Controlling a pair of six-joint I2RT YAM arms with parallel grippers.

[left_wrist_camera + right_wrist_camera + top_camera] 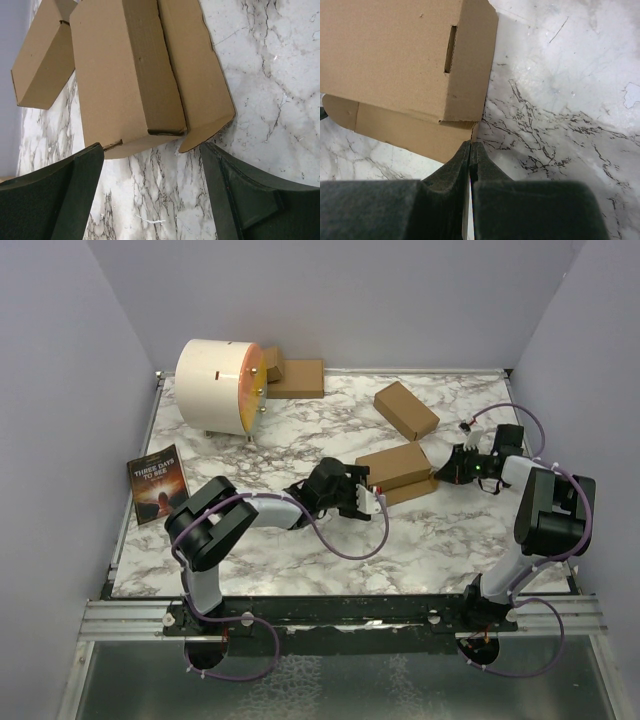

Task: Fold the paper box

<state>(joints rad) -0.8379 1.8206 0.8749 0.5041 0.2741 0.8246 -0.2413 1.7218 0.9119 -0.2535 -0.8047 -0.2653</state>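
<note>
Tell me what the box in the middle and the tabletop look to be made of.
The paper box: plain brown corrugated cardboard, matte, with faint ribbing on its faces. The tabletop: white with dark veins like marble, slightly shiny; real stone or a printed laminate, I cannot tell.

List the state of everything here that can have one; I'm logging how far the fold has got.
paper box: folded into a carton, one long flap lying flat on the table beside it.
twin carton: closed, lying flat.
left hand: open, at the box's end.
right hand: shut, tips at the box's corner.
book: closed, cover up.
</note>
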